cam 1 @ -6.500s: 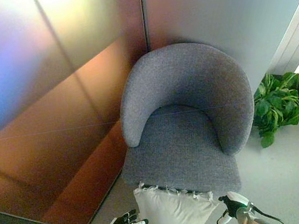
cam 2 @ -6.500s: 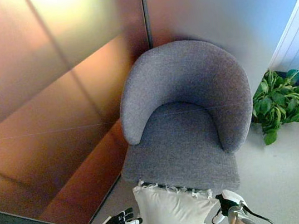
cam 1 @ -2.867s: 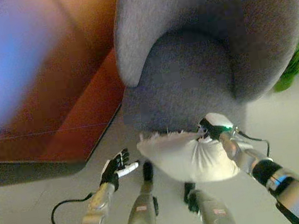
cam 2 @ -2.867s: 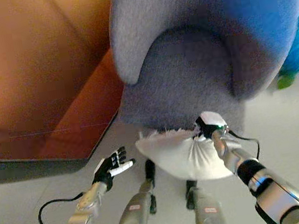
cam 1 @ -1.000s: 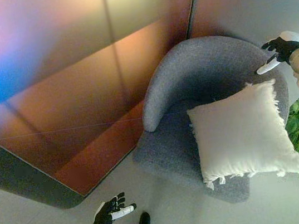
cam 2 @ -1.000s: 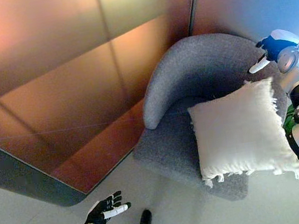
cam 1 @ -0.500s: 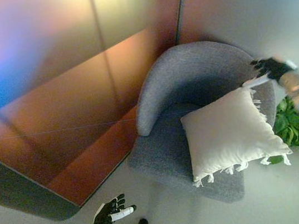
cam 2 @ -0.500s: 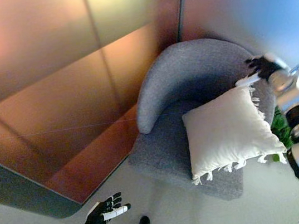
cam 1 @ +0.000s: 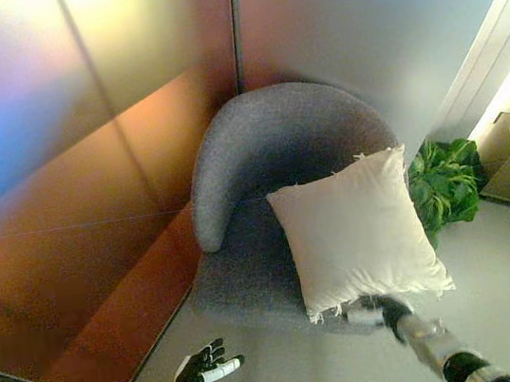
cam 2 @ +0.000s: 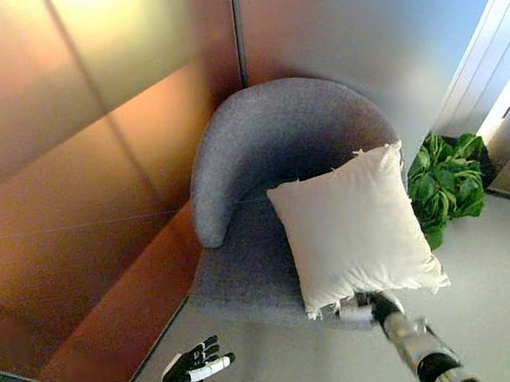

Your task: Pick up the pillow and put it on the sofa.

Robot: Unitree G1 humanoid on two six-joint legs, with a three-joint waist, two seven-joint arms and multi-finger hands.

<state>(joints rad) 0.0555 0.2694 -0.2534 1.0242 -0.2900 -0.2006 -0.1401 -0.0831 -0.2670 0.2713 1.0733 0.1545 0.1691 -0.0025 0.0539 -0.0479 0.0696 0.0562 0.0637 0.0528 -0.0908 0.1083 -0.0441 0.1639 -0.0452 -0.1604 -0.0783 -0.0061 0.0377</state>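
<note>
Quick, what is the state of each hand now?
Left hand: open, holding nothing.
Right hand: by the pillow's lower edge; cannot be told.

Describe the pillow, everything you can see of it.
The pillow is white, square and plump, of cloth, with short frayed tassels along its top and bottom edges. It rests tilted on the grey sofa, leaning against the right armrest, its lower edge overhanging the seat's front. The right hand is at its bottom edge; whether it grips cannot be told.
</note>
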